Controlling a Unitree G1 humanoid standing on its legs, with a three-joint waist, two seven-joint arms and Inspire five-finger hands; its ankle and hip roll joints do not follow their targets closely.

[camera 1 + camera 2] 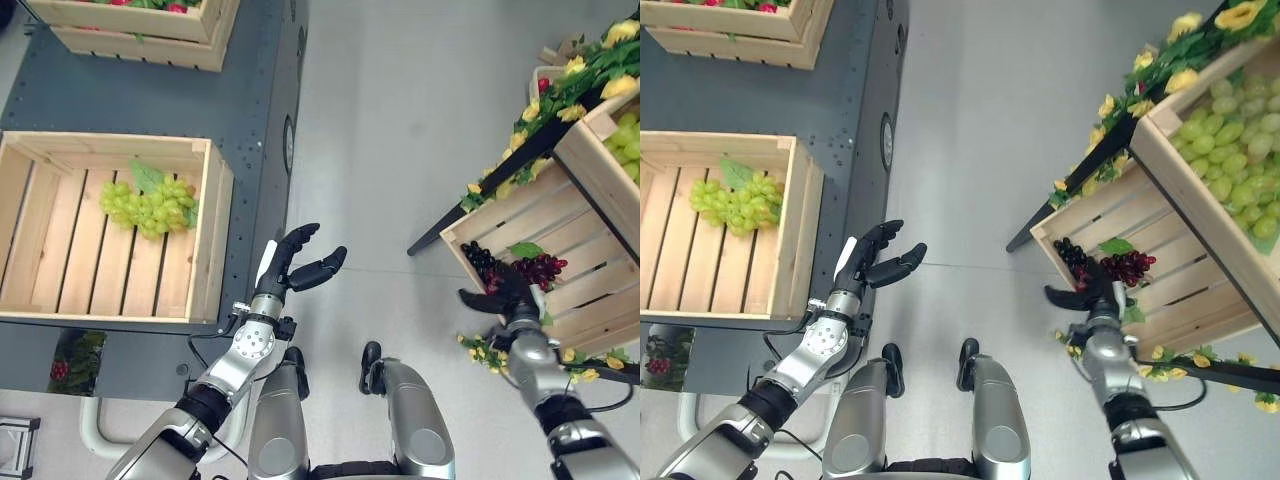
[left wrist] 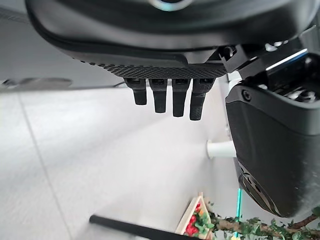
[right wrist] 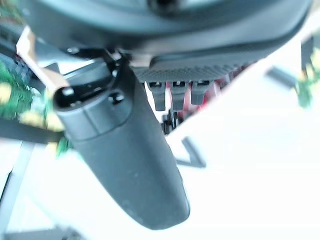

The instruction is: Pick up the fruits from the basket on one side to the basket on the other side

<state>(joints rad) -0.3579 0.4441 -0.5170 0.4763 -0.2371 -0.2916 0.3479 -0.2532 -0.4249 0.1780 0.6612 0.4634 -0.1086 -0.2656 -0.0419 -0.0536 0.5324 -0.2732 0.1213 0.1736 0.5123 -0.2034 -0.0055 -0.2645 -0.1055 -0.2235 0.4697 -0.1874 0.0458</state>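
Left hand (image 1: 300, 262): relaxed, empty, beside left crate (image 1: 205, 240) | right hand (image 1: 505, 295): spread over dark grapes (image 1: 527, 268), right crate (image 1: 590, 290)

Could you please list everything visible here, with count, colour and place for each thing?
Left crate: one, pale wood, on the dark platform at the robot's left.
Green grapes: one bunch with a leaf, in the left crate.
Far crate: one, pale wood, on the platform beyond the left crate, with red and green contents.
Right crate: one, pale wood, tilted on the stand at the robot's right.
Dark grapes: one black-purple bunch, in the right crate.
Red grapes: one bunch with a leaf, beside the dark grapes.
Upper crate: one, pale wood, above the right crate, full of green grapes.
Yellow flowers: several, along the stand.
Left hand: open, above the floor beside the left crate.
Right hand: at the right crate's near edge, by the dark grapes.
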